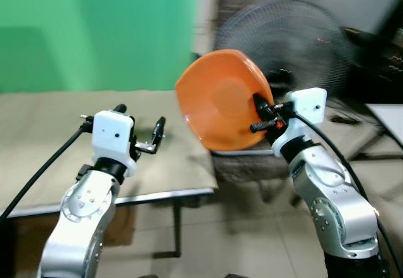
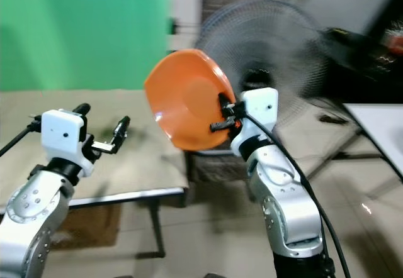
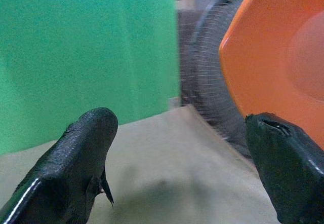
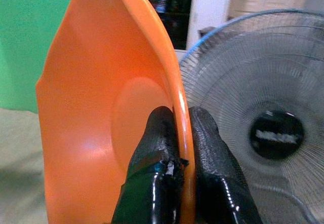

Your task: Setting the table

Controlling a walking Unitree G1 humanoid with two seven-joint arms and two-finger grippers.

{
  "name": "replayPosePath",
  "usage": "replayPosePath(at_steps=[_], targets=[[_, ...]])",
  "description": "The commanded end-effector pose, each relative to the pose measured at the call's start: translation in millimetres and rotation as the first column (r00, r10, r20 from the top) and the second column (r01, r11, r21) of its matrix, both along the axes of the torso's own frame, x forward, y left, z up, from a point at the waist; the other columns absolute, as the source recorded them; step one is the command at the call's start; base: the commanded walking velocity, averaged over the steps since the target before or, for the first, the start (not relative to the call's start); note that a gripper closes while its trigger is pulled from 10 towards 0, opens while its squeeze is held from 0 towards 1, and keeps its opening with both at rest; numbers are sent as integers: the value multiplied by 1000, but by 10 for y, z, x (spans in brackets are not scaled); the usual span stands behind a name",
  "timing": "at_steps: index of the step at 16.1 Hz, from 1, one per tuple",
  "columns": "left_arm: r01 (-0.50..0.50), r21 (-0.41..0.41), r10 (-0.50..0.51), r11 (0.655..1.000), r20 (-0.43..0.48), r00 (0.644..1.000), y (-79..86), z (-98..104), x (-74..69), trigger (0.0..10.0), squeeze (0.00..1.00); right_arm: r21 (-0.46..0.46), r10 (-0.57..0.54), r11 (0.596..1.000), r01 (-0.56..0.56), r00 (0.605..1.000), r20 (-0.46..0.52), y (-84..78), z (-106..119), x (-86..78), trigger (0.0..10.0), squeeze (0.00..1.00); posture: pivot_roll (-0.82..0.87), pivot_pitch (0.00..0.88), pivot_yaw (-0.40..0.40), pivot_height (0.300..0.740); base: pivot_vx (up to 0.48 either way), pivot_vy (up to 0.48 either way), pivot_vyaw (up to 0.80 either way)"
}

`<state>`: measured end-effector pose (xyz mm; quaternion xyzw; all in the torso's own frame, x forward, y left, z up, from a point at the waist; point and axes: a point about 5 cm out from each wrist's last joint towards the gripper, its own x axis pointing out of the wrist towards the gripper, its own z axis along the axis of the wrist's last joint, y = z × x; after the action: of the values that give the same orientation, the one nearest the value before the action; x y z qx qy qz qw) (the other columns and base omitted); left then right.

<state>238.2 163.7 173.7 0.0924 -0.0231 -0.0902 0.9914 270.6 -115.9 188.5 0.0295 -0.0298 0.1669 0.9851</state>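
Observation:
An orange plate (image 1: 220, 99) hangs in the air, tilted almost on edge, just past the table's right end. My right gripper (image 1: 259, 111) is shut on its rim; in the right wrist view the two fingers (image 4: 161, 148) pinch the rim of the plate (image 4: 101, 112) from both sides. My left gripper (image 1: 141, 130) is raised over the beige-covered table (image 1: 56, 139), left of the plate. It stands open with nothing between its fingers (image 3: 76, 168). The plate's edge (image 3: 273, 57) lies beyond them.
A large grey standing fan (image 1: 283, 45) is right behind the plate. A green wall (image 1: 94, 33) backs the table. The table's front edge (image 1: 157, 196) has a metal rim with legs below. A white surface (image 1: 387, 117) sits at far right.

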Motion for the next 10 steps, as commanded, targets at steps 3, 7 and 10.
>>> replayPosePath(at_steps=[3, 7, 10], targets=[[29, -12, -29, 1000, -4, 1000, -51, 2, 36, 10000, 0, -30, -12, 999, 14, 999, 45, -11, 95, -16, 10000, 0, 53, 0, -32, 740, 0, 0, -781], [32, -15, -32, 999, -9, 999, -59, -18, 55, 10000, 0, -46, -27, 999, 30, 998, 53, -50, 118, -15, 10000, 0, 46, 0, -39, 740, 0, 0, -750], [20, -16, -20, 1000, -1, 1000, -46, -7, 58, 10000, 0, -40, -19, 999, 21, 998, 55, -51, 132, 9, 10000, 0, 56, 0, -53, 740, 0, 0, -750]])
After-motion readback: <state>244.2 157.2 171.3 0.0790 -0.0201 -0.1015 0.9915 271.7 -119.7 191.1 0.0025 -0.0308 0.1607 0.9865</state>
